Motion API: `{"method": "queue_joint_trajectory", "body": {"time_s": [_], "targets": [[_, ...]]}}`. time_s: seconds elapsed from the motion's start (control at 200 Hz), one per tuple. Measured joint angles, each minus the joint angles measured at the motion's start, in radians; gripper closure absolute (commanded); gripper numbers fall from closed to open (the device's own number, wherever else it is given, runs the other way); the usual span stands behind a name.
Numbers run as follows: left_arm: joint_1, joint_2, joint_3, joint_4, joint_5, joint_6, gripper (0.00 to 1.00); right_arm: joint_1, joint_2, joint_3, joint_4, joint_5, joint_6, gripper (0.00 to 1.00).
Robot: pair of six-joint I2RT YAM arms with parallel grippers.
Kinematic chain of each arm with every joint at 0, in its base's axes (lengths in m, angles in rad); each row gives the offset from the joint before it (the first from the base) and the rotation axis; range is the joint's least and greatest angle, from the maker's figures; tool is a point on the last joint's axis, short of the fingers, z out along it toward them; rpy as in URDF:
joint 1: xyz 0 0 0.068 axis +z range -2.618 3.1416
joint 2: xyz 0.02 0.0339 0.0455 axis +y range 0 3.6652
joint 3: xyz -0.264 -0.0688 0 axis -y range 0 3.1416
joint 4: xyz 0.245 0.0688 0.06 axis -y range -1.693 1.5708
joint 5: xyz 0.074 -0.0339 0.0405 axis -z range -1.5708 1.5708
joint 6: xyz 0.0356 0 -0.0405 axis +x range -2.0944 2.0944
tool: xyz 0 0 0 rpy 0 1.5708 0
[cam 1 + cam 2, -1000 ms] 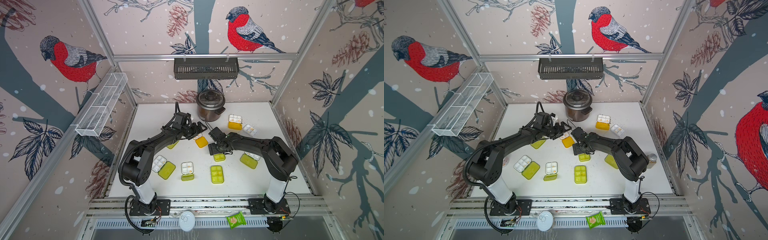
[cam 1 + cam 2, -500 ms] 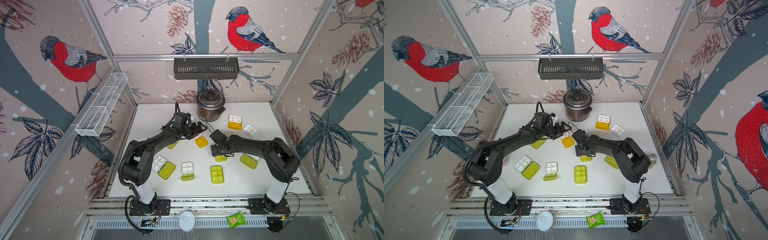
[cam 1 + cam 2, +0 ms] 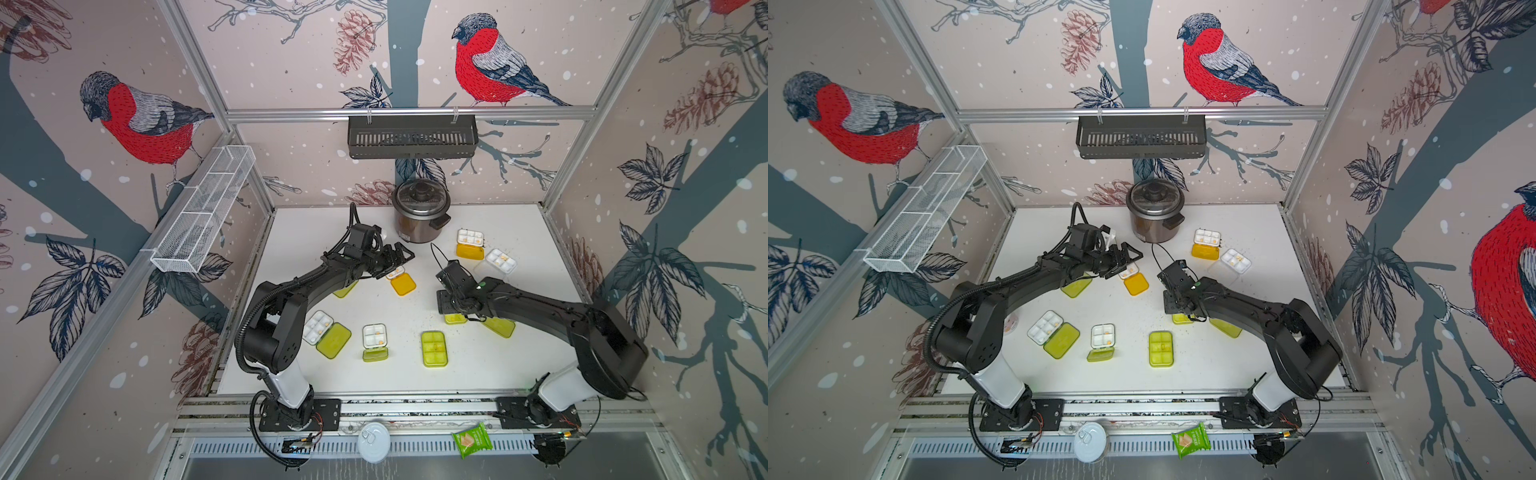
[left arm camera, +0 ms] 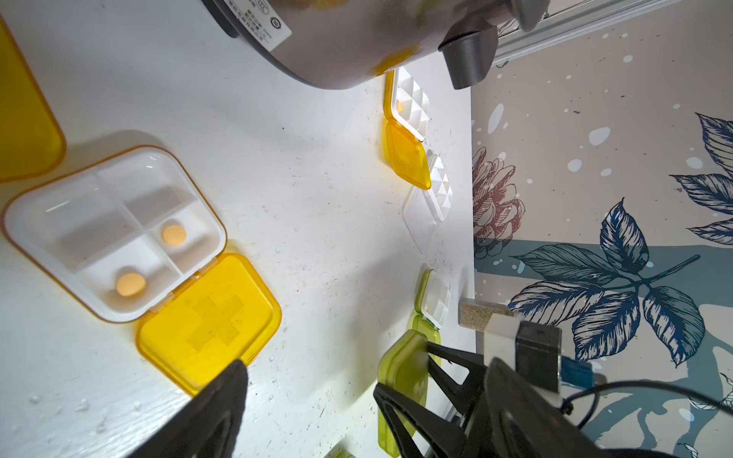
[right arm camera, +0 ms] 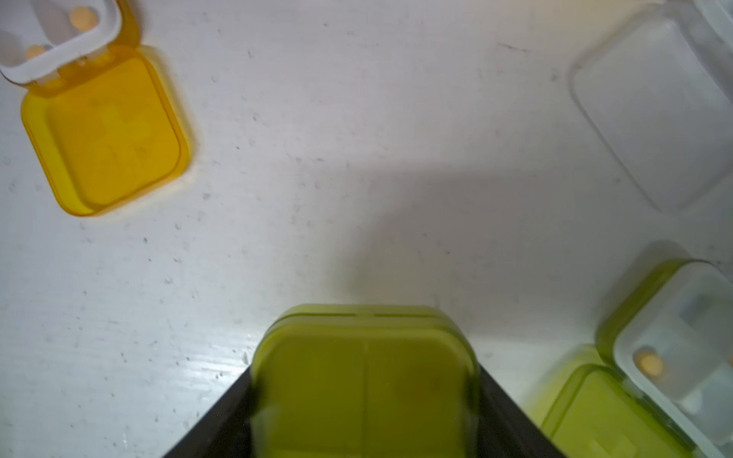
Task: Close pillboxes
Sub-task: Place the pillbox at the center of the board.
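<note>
In both top views my right gripper (image 3: pixel 449 306) has just pinched shut on the small lime-green translucent-lidded plastic pillbox (image 3: pixel 456 319) right of centre. My left gripper (image 3: pixel 397 259) hangs wide open and empty over the open orange-yellow-lidded white-tray pillbox (image 3: pixel 399 280). Left wrist: that lid lies flat back, pills (image 4: pixel 173 234) exposed. Right wrist: the lime lid sits flush between the jaws, so I judge this one closed; others remain open.

Your right gripper (image 3: pixel 454 312) has shifted slightly to the right and now sits over the lime-green pillbox (image 5: pixel 365 376), which a second ago lay clear of it. In both top views only a sliver of that box now shows. Its jaws, wide apart a second ago, now press against the box's two sides.
</note>
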Motion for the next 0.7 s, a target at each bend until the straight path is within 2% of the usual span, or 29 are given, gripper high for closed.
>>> {"method": "queue_joint_trajectory", "body": {"time_s": [0.355,0.535,0.7], "targets": [[0.0,-0.008,0.0,0.0,0.001,0.0,0.08,0.127,-0.189,-0.219,-0.023,-0.026,0.173,0.29],[0.0,-0.008,-0.003,0.002,0.001,-0.007,0.08,0.188,-0.209,-0.29,-0.011,-0.034,0.254,0.29],[0.0,-0.009,-0.004,0.002,0.0,-0.007,0.08,0.192,-0.212,-0.328,0.008,-0.027,0.298,0.28]]}}
